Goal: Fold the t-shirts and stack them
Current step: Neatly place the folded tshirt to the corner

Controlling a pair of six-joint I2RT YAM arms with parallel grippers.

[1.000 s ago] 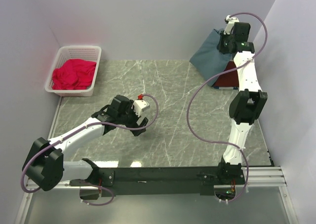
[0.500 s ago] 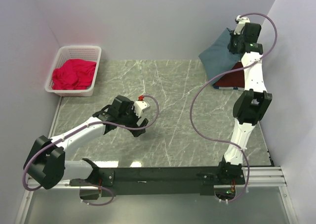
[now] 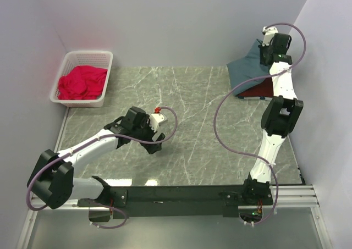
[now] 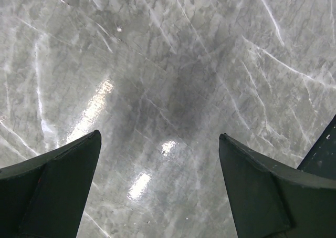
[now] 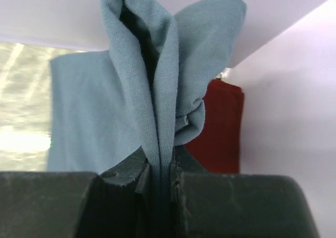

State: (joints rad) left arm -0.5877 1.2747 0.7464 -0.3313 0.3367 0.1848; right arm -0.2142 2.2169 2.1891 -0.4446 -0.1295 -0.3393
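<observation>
right wrist view showed the right gripper (image 5: pixel 160 171) clamped on a bunched fold of the blue-grey t-shirt (image 5: pixel 84 112), lifted over the maroon t-shirt (image 5: pixel 223 122) at the far right corner of the table (image 3: pixel 192 95); left gripper (image 4: pixel 160 154), jaws spread and empty, hung well apart toward the near edge.

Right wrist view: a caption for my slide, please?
Right pincer pinches a fold of the blue-grey shirt; maroon shirt behind.

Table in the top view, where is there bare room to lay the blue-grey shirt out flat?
The widest bare marble lies mid-table, between the left gripper and the right arm. Crowded: far right corner, where the right gripper holds the blue-grey shirt over the maroon shirt; far left holds the basket.
</observation>
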